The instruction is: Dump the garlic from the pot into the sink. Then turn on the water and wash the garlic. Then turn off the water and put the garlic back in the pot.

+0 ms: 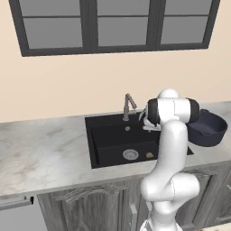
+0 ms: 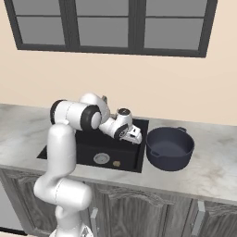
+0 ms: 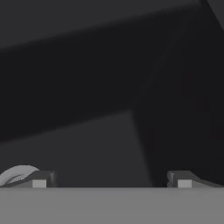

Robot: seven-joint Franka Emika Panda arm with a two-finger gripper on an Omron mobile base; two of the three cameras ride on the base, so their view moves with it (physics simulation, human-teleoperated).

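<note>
The garlic (image 1: 150,155) lies on the sink (image 1: 108,140) floor right of the drain (image 1: 130,154), below the empty, spread jaws; the pot (image 2: 169,148) stands on the counter (image 1: 40,153).

text: none readable | labels: none | brands: none on pot (image 2: 170,148), sink (image 1: 104,140) or faucet (image 1: 129,106) (all plain surfaces) | numbers: none | signs: none
</note>
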